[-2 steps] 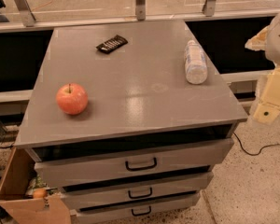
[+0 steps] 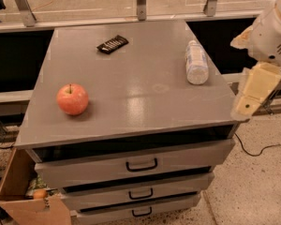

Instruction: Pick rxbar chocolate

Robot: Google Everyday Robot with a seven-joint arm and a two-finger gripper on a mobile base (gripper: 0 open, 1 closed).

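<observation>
The rxbar chocolate (image 2: 112,44) is a small flat black bar with whitish lettering. It lies at the far middle-left of the grey cabinet top (image 2: 131,83). My gripper (image 2: 253,95) is cream-coloured and hangs at the right edge of the view, just off the cabinet's right front corner. It points down and holds nothing that I can see. It is far from the bar, well to the right of it and nearer the camera.
A red apple (image 2: 72,99) sits at the front left of the top. A clear plastic bottle (image 2: 196,62) lies on its side at the right. Drawers (image 2: 140,165) are below, an open cardboard box (image 2: 23,191) stands at the lower left, and a cable (image 2: 262,149) runs on the floor.
The gripper has moved a little to the left, closer to the cabinet's right edge. The bar, apple and bottle have not moved.
</observation>
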